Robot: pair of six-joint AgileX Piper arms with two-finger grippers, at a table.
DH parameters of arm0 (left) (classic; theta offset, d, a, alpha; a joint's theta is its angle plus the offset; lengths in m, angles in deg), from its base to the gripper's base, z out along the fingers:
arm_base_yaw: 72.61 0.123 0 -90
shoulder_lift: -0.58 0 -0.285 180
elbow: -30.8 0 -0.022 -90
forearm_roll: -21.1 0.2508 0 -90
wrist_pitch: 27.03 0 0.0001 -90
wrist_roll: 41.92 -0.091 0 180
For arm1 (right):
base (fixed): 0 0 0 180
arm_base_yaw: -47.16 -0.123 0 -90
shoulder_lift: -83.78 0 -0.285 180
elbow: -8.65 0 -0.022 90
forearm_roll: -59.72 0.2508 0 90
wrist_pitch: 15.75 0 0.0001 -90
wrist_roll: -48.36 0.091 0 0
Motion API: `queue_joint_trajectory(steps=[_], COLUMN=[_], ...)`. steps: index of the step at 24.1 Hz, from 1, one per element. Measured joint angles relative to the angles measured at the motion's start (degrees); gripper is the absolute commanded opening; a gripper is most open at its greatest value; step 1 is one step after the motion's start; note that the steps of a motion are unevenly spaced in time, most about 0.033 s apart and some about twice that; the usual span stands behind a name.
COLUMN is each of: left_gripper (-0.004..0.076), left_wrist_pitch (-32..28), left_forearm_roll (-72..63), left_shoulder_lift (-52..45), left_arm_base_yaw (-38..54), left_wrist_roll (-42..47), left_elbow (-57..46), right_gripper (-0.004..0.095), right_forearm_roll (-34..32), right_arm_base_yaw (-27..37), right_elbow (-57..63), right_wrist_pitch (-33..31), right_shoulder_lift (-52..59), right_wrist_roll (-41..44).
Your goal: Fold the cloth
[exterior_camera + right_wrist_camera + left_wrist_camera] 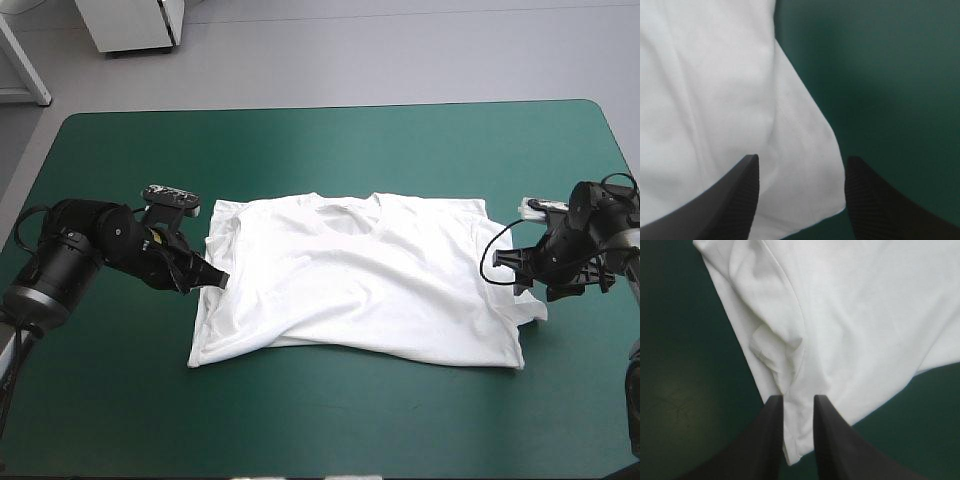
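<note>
The teal-green worktop (pixel 330 150) fills most of the high view. The white T-shirt (pixel 360 285) lies on it, spread nearly flat. Bare cover shows on every side of the T-shirt.

The T-shirt's neckline faces the worktop's far edge and its hem faces the near edge. Soft creases run across its body. The hem is uneven, lifting slightly toward the left corner. The left sleeve is folded in over the body, so that side forms a fairly straight edge. The right sleeve pokes out a little past the right edge.

The two arms come in level with the T-shirt's middle, one on each side and well apart from each other.

The left gripper (pixel 218 281) is at the T-shirt's left edge, about halfway between shoulder and hem. In the left wrist view its black fingers (pixel 771 440) are drawn almost together. A narrow strip of the T-shirt's edge shows between them, but they are well above the cloth and not pinching it. A small pucker of fabric sits just ahead of the tips.

The right gripper (pixel 518 272) is at the T-shirt's right edge, by the sleeve. In the right wrist view its fingers (pixel 735 200) are partly open. The T-shirt's edge lies in the gap between them and under one finger. The other finger is over bare teal-green cover just outside the T-shirt.
</note>
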Motion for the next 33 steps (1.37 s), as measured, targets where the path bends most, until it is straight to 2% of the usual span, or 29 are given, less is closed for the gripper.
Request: queue_joint_trajectory(steps=[11,14,17,18,19,20,21,30,33], left_gripper=[0.0137,0.0137,0.0137,0.0137,0.0137,0.0137,0.0137,0.0137,0.0137], left_wrist_pitch=[0.0,0.06,0.1,0.1,0.1,0.18,0.18,0.19,0.19], left_forearm_roll=[-0.07,-0.39,-0.72,-0.85,-0.85,-0.9,-0.97,-2.75,-2.8], left_shoulder_lift=[0.0,0.0,0.0,0.0,0.0,0.0,0.0,0.0,0.0], left_arm_base_yaw=[0.0,0.0,0.0,0.0,0.0,0.0,0.0,0.0,0.0], left_wrist_roll=[0.0,0.0,0.0,0.0,0.0,0.0,0.0,0.0,0.0], left_elbow=[0.0,0.0,0.0,0.0,0.0,0.0,0.0,0.0,0.0], right_gripper=[0.0486,0.044,0.0323,0.0247,0.01,0.0014,-0.0013,-0.0016,-0.0016], right_forearm_roll=[-1.41,-2.08,-2.44,-2.44,-2.44,-2.22,-1.78,-1.35,2.5], right_arm_base_yaw=[0.0,0.0,0.0,0.02,0.07,0.07,0.07,0.07,0.07], right_elbow=[4.65,6.86,8.47,8.68,8.81,8.99,8.99,9.59,8.41], right_wrist_pitch=[2.49,4.22,5.88,6.27,6.61,7.14,7.17,7.81,7.42], right_shoulder_lift=[-1.36,-1.36,-1.21,-1.15,-1.08,-0.97,-0.97,3.39,5.61], right_wrist_roll=[0.04,0.49,0.68,0.68,0.68,0.68,0.68,0.57,-2.34])
